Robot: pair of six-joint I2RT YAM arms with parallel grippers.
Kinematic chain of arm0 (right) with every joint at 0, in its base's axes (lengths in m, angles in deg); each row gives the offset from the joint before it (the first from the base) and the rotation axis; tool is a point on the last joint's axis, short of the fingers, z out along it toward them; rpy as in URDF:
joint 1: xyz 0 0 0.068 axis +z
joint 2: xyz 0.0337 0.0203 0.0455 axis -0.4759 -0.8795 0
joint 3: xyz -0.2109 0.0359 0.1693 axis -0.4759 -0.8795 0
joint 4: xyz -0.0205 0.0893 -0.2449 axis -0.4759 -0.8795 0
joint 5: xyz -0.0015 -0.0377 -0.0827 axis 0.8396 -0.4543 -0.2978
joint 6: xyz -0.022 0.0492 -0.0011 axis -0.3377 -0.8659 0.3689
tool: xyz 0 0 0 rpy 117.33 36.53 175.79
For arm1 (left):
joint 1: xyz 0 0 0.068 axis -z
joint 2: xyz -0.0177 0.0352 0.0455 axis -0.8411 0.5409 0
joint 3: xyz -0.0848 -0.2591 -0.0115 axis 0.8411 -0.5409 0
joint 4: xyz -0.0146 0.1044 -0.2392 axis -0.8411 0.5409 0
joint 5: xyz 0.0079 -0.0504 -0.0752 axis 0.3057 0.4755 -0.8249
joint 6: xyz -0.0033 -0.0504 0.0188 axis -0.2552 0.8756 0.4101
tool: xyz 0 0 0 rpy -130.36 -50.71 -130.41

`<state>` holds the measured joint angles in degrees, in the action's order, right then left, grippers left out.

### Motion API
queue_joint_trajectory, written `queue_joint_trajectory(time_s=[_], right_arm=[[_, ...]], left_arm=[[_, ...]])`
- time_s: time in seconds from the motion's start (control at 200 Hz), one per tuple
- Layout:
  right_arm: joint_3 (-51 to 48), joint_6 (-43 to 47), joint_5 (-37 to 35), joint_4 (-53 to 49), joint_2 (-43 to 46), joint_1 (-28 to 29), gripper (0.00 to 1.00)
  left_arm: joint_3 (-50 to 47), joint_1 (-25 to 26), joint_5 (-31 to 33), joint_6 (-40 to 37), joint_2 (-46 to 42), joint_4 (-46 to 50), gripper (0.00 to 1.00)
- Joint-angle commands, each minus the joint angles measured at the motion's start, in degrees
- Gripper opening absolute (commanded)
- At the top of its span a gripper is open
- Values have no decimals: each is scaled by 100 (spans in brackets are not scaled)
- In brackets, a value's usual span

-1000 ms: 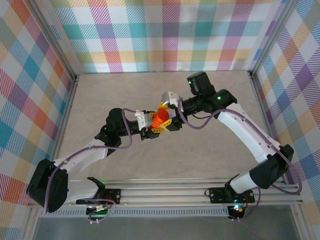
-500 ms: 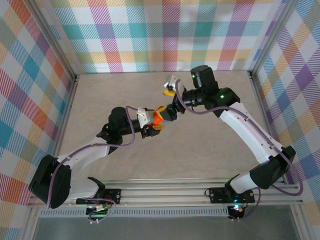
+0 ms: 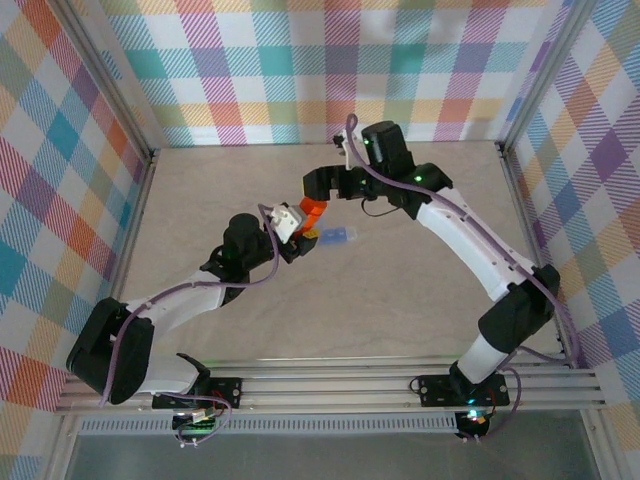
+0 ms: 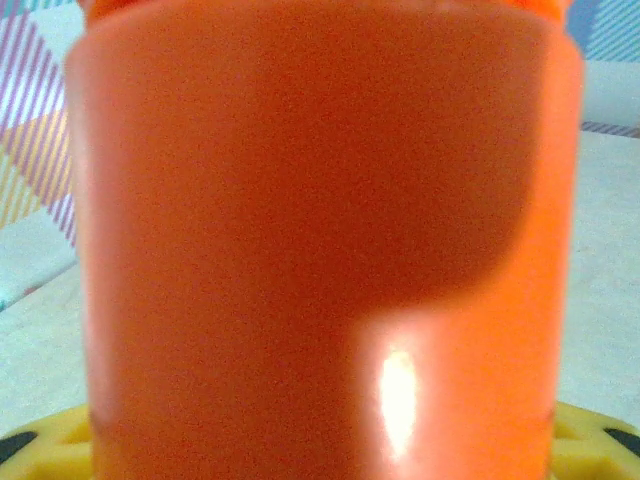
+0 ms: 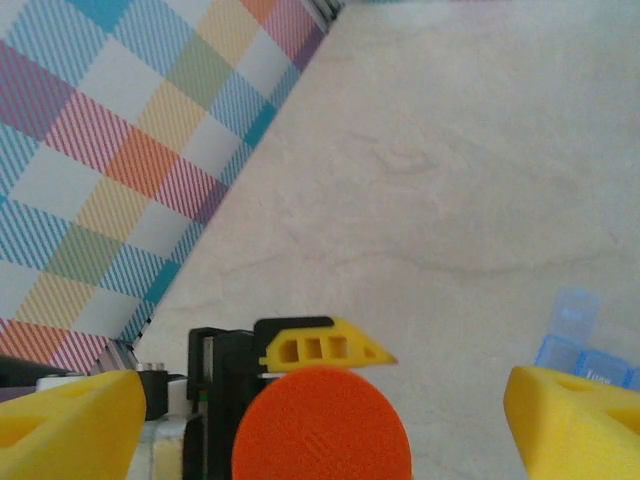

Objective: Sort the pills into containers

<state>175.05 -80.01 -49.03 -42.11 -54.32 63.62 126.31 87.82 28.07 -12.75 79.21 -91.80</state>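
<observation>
Holding the all-orange cylindrical pill bottle (image 3: pixel 311 211) clear of the tabletop (image 3: pixel 430 290), the left hand (image 3: pixel 299 227) is clamped on its lower body, near the middle of the work area. The bottle's long axis runs up and away from that hand toward the right hand (image 3: pixel 319 185), which hangs just beyond the capped end with jaws spread wide and nothing between them. The right arm is therefore the nearer one to the cap. Judged step: the right hand comes down along that axis to take the cap, so alignment along the axis is what matters. The right wrist view looks straight down the axis: the round orange cap (image 5: pixel 322 425) sits face-on, roughly centred between the yellow fingers (image 5: pixel 60 420). The overhead view does not resolve this centring, but it does show both arms converging. The left wrist view gives a close orange wall and no sight of the cap top. A flat blue translucent rectangular box (image 3: pixel 336 236) lies on the tabletop just beside the held bottle.
</observation>
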Motion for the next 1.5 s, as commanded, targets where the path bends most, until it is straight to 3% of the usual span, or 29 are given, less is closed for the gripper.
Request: queue_joint_trajectory(time_s=[0.0,0.51,0.755,0.855,1.005,1.09,1.19,1.295,1.495], right_arm=[[158,-372,-43,10,-78,66,90],[325,-290,452,-117,-545,156,76],[284,-63,566,-141,-454,159,46],[22,234,921,150,-269,156,39],[-316,1878,1766,202,208,46,35],[-786,4073,2880,-73,685,-56,36],[-1136,6270,3456,-785,1146,-154,34],[-823,6965,3651,-1372,1201,-346,32],[87,7871,3672,-2399,984,-400,31]], left_arm=[[188,-7,362,151,24,-408,0],[217,2,463,124,129,-433,0],[187,2,498,154,116,-478,0],[106,2,446,173,60,-577,0],[-222,-46,-337,44,-170,-1016,0],[-393,-103,-1275,-34,-396,-1226,0],[-131,-104,-2343,-248,-548,-526,0],[80,-73,-2900,-393,-548,-17,0],[193,-41,-3058,-681,-486,533,0]])
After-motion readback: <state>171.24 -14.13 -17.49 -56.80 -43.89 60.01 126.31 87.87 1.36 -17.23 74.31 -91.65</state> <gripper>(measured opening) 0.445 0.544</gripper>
